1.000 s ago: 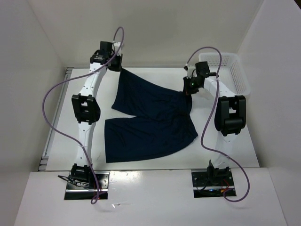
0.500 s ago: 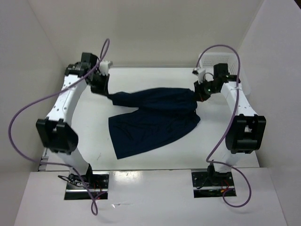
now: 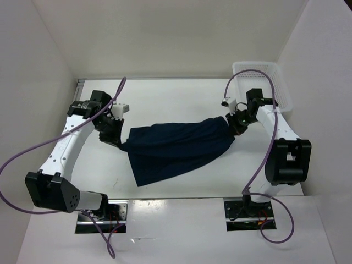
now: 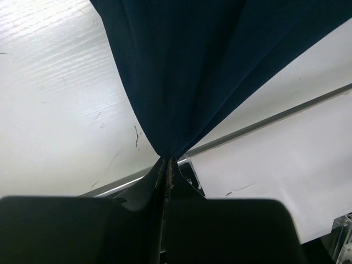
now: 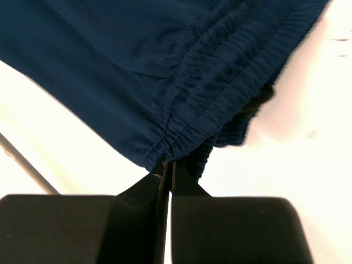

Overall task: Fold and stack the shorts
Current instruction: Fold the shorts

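The dark navy shorts (image 3: 176, 146) lie folded across the middle of the white table, stretched between both grippers. My left gripper (image 3: 122, 144) is shut on the left hem corner of the shorts (image 4: 181, 71), with the cloth fanning out from its fingertips (image 4: 166, 161). My right gripper (image 3: 234, 127) is shut on the elastic waistband edge (image 5: 181, 82) at the right end, its fingers (image 5: 168, 165) pinched on the gathered band. The lower leg of the shorts trails towards the near edge.
A white slotted basket (image 3: 269, 82) stands at the back right corner. A metal rail (image 3: 60, 159) runs along the table's left edge. Purple cables loop from both arms. White walls close in the table on three sides.
Both grippers have drawn the far leg of the shorts towards the near side, over the lower leg. The left arm has swung down and left; the right arm has come nearer.
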{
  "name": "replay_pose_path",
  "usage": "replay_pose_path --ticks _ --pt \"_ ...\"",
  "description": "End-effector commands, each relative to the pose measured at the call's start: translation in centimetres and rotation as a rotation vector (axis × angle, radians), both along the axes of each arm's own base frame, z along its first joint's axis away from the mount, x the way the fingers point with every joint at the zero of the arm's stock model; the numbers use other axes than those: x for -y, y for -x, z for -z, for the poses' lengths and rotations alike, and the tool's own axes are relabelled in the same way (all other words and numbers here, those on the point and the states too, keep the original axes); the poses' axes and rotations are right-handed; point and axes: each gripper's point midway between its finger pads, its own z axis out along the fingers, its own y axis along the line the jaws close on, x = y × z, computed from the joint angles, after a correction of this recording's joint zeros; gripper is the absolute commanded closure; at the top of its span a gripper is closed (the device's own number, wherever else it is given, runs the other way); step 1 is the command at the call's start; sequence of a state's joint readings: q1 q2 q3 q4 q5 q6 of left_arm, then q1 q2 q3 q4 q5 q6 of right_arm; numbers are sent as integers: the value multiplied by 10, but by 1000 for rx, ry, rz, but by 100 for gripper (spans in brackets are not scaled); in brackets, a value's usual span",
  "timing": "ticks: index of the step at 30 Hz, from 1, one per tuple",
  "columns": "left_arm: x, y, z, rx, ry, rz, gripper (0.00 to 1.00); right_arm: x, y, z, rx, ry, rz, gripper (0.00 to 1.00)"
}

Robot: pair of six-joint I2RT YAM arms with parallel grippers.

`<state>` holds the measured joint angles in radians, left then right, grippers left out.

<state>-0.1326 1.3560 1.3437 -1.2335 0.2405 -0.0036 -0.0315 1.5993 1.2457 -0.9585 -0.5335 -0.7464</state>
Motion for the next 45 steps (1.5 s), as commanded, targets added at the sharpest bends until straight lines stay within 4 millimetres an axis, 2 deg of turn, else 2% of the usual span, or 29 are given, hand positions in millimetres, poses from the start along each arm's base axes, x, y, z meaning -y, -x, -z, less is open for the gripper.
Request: replay_pose_path --ticks 1,5,6,10,13,15,17,18,19,21,22,23,24,26,28,30,32,33,34,35,36,37,38,39,41,43,44,45 --pt "-6 7 -29 64 -7 -11 100 13 -11 -41 143 36 5 100" --pt "2 32 -22 63 -6 41 100 20 16 -28 105 90 -45 100" --pt "2 44 -6 9 -14 55 100 22 24 -19 72 101 -53 100" --pt "18 77 22 -102 -18 170 100 36 41 -4 35 184 -82 100" --pt "22 94 38 -178 -28 216 100 43 45 10 19 221 -75 100" --pt "29 100 42 -209 -10 245 100 47 49 20 1 242 -62 100" --pt "32 104 48 -247 -23 276 100 49 45 23 25 256 -45 100" --pt "32 107 51 -265 -29 284 98 51 47 27 21 264 -17 100" --pt "33 105 54 -276 -32 284 96 51 41 29 43 262 -3 100" --pt "38 107 56 -296 -31 306 86 51 38 30 59 262 39 100" --pt "38 107 58 -309 -35 305 77 53 34 28 83 269 55 93" --pt "38 107 58 -309 -35 305 67 53 34 28 83 269 55 79" --pt "38 107 58 -309 -35 305 57 53 32 25 99 267 66 50" --pt "38 107 58 -309 -35 305 55 53 31 23 113 270 59 33" --pt "36 107 56 -306 -46 304 55 55 34 21 107 288 31 29" --pt "33 95 50 -280 -32 260 55 52 35 11 117 269 9 28" --pt "30 75 53 -220 -37 223 55 47 31 -3 146 248 -22 23" --pt "24 44 62 -131 -73 182 55 44 29 -6 157 234 -25 21" --pt "21 28 66 -85 -88 160 55 38 27 -10 165 198 -25 19" --pt "19 12 71 -46 -105 142 55 35 23 -6 161 177 -21 18" --pt "20 -19 77 19 -113 120 54 32 20 -4 154 157 -13 17" --pt "22 -41 71 75 -125 110 54 30 18 0 142 142 -3 15" --pt "23 -57 70 100 -120 96 53 29 12 8 125 134 18 15" --pt "24 -78 78 119 -126 82 52 29 12 16 108 146 21 12" --pt "29 -107 86 146 -129 77 52 34 14 33 68 172 27 12" --pt "36 -114 97 119 -109 87 51 35 20 48 30 197 11 10" --pt "39 -116 110 88 -102 93 49 34 18 55 23 205 3 10" --pt "44 -122 112 91 -85 98 49 34 16 60 24 206 3 10"
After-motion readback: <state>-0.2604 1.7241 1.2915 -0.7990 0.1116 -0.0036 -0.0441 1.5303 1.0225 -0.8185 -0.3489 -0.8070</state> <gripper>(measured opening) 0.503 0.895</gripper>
